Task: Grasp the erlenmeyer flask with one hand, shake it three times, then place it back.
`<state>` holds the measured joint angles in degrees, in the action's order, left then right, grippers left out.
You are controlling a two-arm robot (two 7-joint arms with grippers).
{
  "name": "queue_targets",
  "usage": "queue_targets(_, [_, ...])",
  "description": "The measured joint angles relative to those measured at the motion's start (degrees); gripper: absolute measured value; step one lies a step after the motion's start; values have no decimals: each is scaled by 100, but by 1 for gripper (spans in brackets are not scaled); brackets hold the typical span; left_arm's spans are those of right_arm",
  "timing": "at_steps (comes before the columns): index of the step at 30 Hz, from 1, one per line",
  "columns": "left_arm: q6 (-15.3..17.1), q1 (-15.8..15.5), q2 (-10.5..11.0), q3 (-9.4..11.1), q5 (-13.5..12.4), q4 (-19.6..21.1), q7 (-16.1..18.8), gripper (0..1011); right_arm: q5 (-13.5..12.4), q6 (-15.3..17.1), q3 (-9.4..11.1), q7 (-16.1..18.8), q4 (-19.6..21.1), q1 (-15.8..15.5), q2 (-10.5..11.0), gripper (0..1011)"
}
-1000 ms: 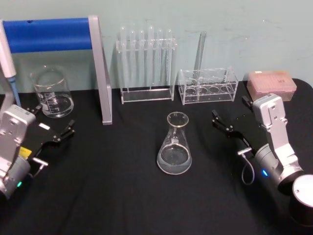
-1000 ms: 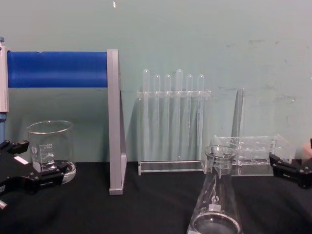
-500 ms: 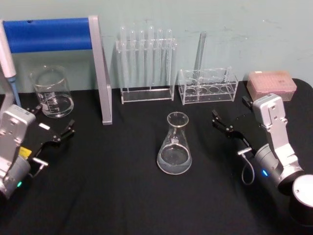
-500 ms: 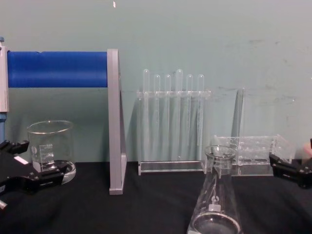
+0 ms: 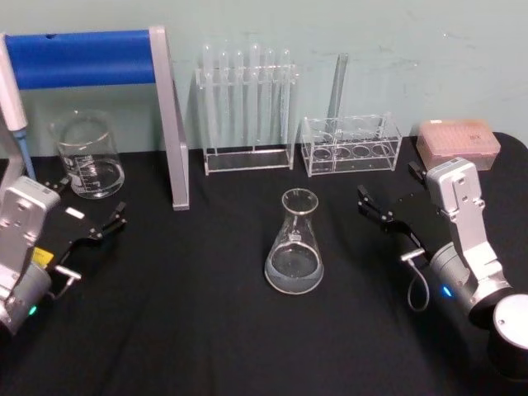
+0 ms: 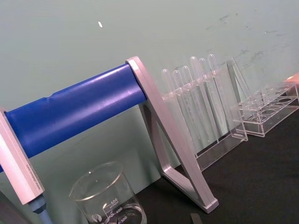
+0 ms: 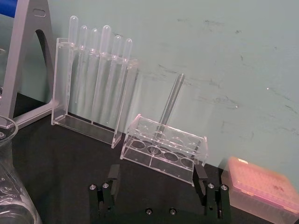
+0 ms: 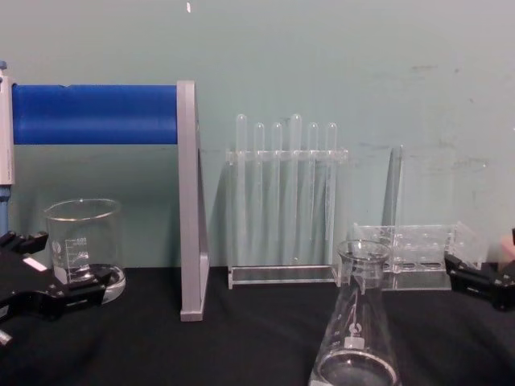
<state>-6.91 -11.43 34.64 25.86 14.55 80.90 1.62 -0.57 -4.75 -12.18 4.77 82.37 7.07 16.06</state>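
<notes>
1. Black cloth covered your surface (image 5: pixel 206 330), and the erlenmeyer flask (image 5: pixel 294 243) stood upright near its middle, well apart from both claws, with a little clear liquid in its wide base.
2. Your right claw (image 5: pixel 388 216) hovered well above the surface to the flask's right, its long black jaws spread wide and grasping nothing; the silver arm behind it angled back toward the right edge of the head view.
3. Your left claw (image 5: pixel 91 216) sat at the left side of the surface, just in front of the beaker (image 5: pixel 87 157), jaws also released and empty, with a small white label on one jaw whose print could not be read.
4. You could read "500" on the beaker in the chest view; the flask's white markings were too small to make out.
5. Behind the flask stood a test tube rack (image 5: pixel 246 111), a low clear rack (image 5: pixel 351 144) holding one tube, a pink tip box (image 5: pixel 458 142) and a blue roll on a grey stand (image 5: pixel 82 58).
6. In the chest view the flask's base was cut off at the bottom edge, and the right claw showed only partly at the right edge.
</notes>
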Motion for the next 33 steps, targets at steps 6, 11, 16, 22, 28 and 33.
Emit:
queue_targets(6, [0, 0, 0, 0, 0, 0, 0, 1001, 0, 0, 0, 0, 0, 0, -1, 1000])
queue_targets(11, [0, 0, 0, 0, 0, 0, 0, 1001, 0, 0, 0, 0, 0, 0, -1, 1000])
queue_targets(16, [0, 0, 0, 0, 0, 0, 0, 1001, 0, 0, 0, 0, 0, 0, 0, 1000])
queue_targets(22, [0, 0, 0, 0, 0, 0, 0, 1001, 0, 0, 0, 0, 0, 0, 0, 1000])
queue_targets(28, [0, 0, 0, 0, 0, 0, 0, 1001, 0, 0, 0, 0, 0, 0, 0, 1000])
queue_targets(33, [0, 0, 0, 0, 0, 0, 0, 1001, 0, 0, 0, 0, 0, 0, 0, 1000])
